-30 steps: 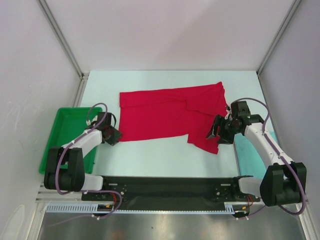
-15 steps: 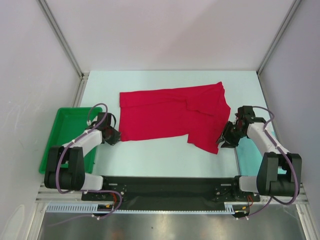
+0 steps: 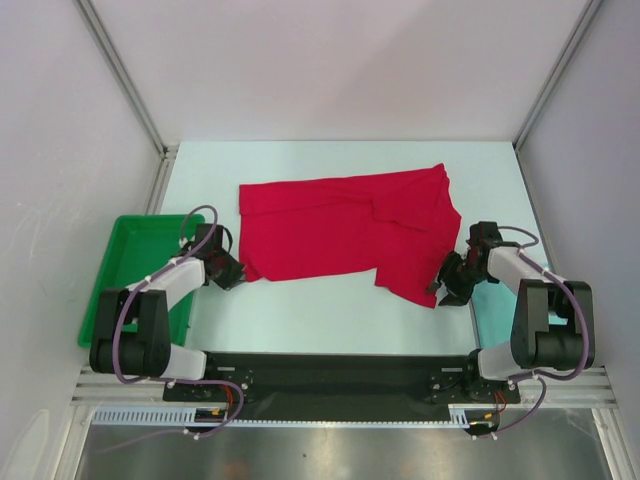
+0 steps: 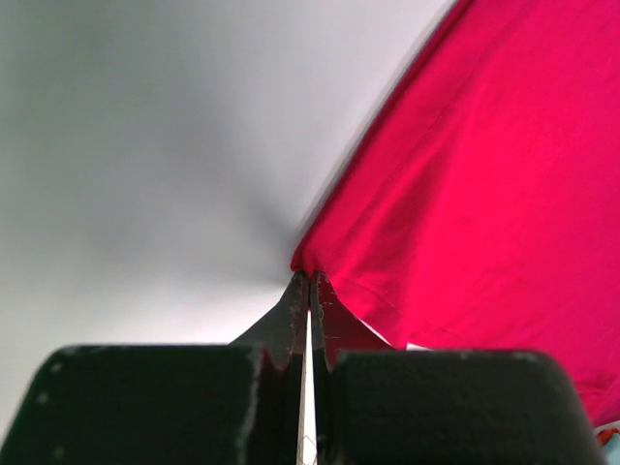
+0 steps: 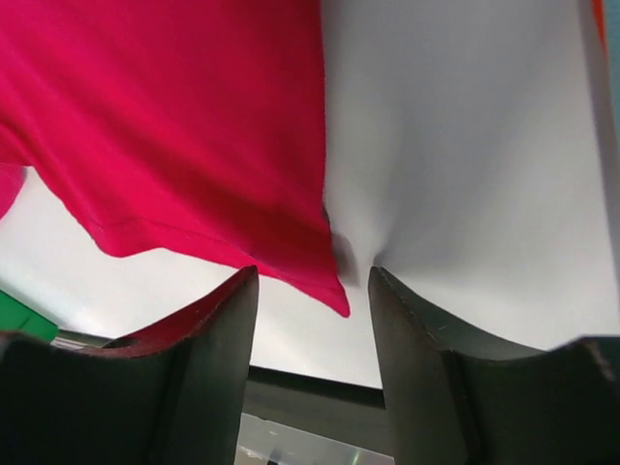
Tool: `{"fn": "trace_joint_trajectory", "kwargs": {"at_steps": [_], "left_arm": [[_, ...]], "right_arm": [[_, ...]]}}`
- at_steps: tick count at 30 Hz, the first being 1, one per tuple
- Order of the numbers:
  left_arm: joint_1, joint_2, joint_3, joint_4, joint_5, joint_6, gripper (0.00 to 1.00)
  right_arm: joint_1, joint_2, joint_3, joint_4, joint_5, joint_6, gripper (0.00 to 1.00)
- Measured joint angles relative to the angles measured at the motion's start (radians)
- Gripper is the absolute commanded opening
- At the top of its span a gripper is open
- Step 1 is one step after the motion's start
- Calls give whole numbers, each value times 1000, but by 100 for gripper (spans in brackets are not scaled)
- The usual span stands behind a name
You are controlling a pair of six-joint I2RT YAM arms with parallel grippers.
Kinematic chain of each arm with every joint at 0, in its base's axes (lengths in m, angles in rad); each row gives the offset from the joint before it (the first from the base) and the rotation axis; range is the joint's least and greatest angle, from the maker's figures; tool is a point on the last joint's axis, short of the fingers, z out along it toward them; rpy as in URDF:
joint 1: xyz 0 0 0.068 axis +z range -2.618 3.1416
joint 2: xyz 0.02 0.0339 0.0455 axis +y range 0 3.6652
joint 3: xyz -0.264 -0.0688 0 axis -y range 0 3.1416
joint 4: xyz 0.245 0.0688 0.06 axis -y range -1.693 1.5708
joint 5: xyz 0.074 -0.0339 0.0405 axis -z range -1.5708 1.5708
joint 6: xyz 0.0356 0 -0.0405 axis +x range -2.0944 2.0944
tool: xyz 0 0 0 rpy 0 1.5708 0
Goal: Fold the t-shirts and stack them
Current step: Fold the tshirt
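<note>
**Red t-shirt (image 3: pixel 340 225) spread flat, 2 near corners met**

Left claw (image 4: pixel 309 281) is pinched closed on its near-left corner. Right claw (image 5: pixel 315 286) gapes around the near-right corner. The bare tabletop (image 3: pixel 300 310) borders both. The top view shows the folded teal t-shirt (image 3: pixel 492 312) and the green tray (image 3: pixel 125 260).

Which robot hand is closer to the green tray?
The left. The left gripper sits just beside the green tray, pinching the red t-shirt by a corner. The right gripper is far across the table, open at the shirt's other near corner.
</note>
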Motion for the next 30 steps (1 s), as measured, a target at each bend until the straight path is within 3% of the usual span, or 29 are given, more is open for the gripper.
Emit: {"fn": "trace_joint_trajectory", "kwargs": {"at_steps": [7,9,10,12,30], "left_arm": [[12,16,18,-17,18,19,0],[16,17,19,-19,22,22,0],[18,17,19,-21,24,26,0],[20,17,21,-27,26,28,0],[36,-128,-43,-164,1,45,0]], "right_arm": [[-1,2,-43,61,-44,42,49],[-2,-14,-64,85,-58,51,30],[-2,-20,-76,98,-56,55,14],[-2,-21,-90,101,-54,60,1],[31,-369,-126,-158,53,123,0]]}}
